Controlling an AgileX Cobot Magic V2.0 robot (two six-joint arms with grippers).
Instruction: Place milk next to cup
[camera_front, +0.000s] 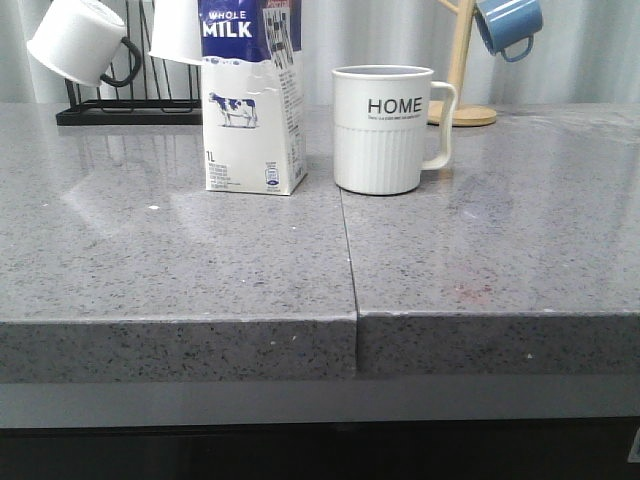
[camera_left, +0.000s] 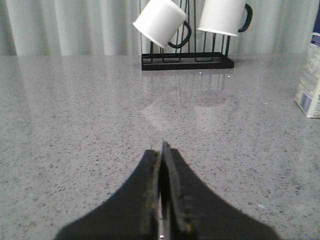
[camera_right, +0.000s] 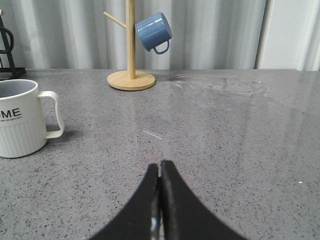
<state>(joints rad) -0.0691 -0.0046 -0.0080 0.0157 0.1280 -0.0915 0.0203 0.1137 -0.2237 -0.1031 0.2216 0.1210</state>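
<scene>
The milk (camera_front: 252, 110), a tall white carton with a dark blue top and a cow drawing, stands upright on the grey counter just left of the cup (camera_front: 384, 129), a white "HOME" mug with its handle to the right. A small gap separates them. The carton's edge shows in the left wrist view (camera_left: 310, 80); the cup shows in the right wrist view (camera_right: 20, 119). My left gripper (camera_left: 161, 150) is shut and empty, low over bare counter. My right gripper (camera_right: 160, 167) is shut and empty, right of the cup. Neither gripper shows in the front view.
A black rack (camera_front: 128, 108) with white black-handled mugs (camera_front: 82, 40) stands at the back left. A wooden mug tree (camera_front: 462, 70) with a blue mug (camera_front: 510, 24) stands at the back right. A seam (camera_front: 348, 250) runs down the counter's middle.
</scene>
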